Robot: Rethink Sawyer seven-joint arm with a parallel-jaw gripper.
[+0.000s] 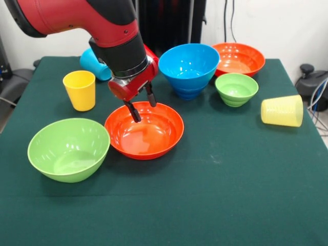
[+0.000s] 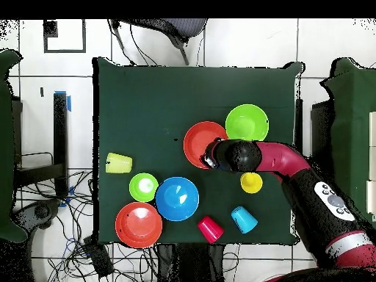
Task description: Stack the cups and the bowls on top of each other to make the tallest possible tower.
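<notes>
Pretty clearly a robotics lab: a green-clothed table [image 2: 147, 95] is set on a tiled floor [image 2: 242, 44], cables [image 2: 81, 242] are strewn beside it, an office chair [image 2: 158, 29] is parked nearby, and plain white walls [image 1: 277, 25] are seen behind.

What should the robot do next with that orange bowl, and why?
Probably shift to straddle the rim, lower a little and close on it. The tool hangs open over the inside of the near orange-red bowl, both fingers within its rim, so a short move sideways and down should let it pinch the wall.
</notes>
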